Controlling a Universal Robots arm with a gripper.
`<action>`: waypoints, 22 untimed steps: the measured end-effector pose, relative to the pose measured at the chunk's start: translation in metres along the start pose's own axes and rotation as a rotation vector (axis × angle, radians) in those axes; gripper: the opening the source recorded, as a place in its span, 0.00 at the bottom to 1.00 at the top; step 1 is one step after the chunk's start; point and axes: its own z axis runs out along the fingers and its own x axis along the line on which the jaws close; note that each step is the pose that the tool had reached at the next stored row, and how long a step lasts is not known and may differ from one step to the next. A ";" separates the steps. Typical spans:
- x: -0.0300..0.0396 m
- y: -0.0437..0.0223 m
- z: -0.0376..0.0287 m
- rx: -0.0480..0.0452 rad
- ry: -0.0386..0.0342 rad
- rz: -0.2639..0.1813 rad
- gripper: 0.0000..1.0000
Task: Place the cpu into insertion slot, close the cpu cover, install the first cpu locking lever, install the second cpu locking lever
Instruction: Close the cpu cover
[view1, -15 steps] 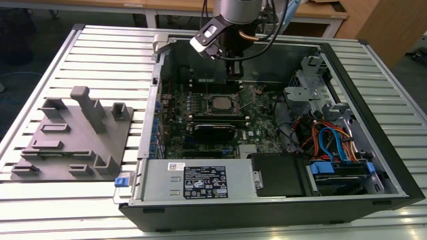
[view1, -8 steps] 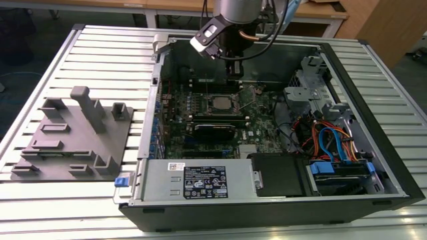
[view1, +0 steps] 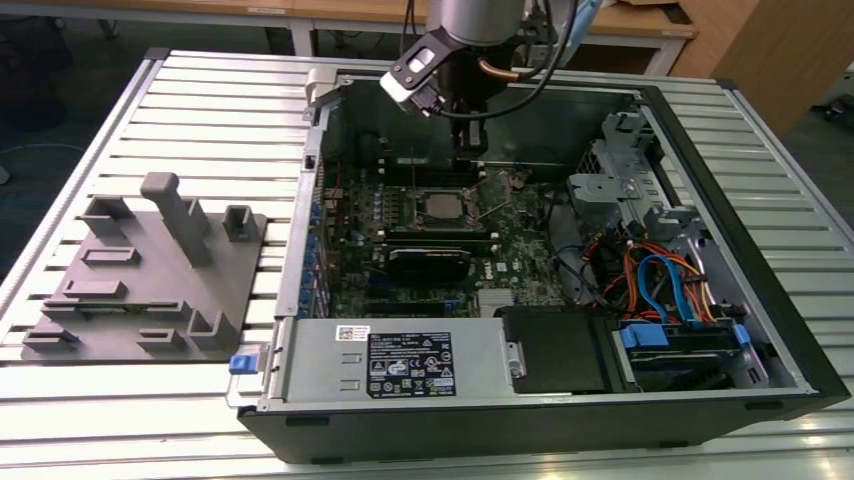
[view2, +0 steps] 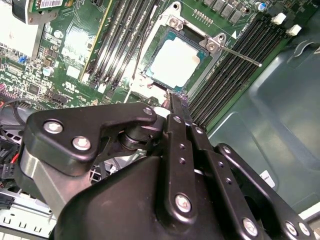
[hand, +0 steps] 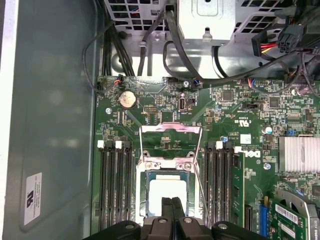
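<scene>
Exterior view: the case (view1: 534, 432) lies open on the tabletop (view1: 200, 90) with the board facing up, so the arm can work from above. The claw (view1: 463, 135) hangs near the board's far edge, just beyond the cpu (view1: 437, 207), which sits mid-board.

Second wrist view: the claw (view2: 177, 98) is clenched, its tips pressed together with nothing between them, and it is poised just off the edge of the cpu (view2: 176, 62). Tips held this way form a narrow point, which I judge suits pushing thin metal parts rather than gripping. One lever (view2: 241, 55) juts free over the memory slots (view2: 220, 90), unlatched.

First wrist view: the cpu (hand: 167, 192) lies flat and square in the slot (hand: 142, 200), so placement appears complete. The cover (hand: 171, 128) stands swung back off the chip and is not closed. The lever (hand: 199, 192) runs alongside the slot. The claw (hand: 172, 201) overlaps the cpu's edge; whether it touches cannot be told.
</scene>
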 end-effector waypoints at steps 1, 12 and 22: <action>0.0000 0.0000 -0.0002 0.0001 -0.0001 0.000 0.10; 0.0000 0.0031 -0.0006 0.0001 -0.0001 0.000 0.10; 0.0000 0.0066 -0.0005 0.0001 -0.0002 0.000 0.10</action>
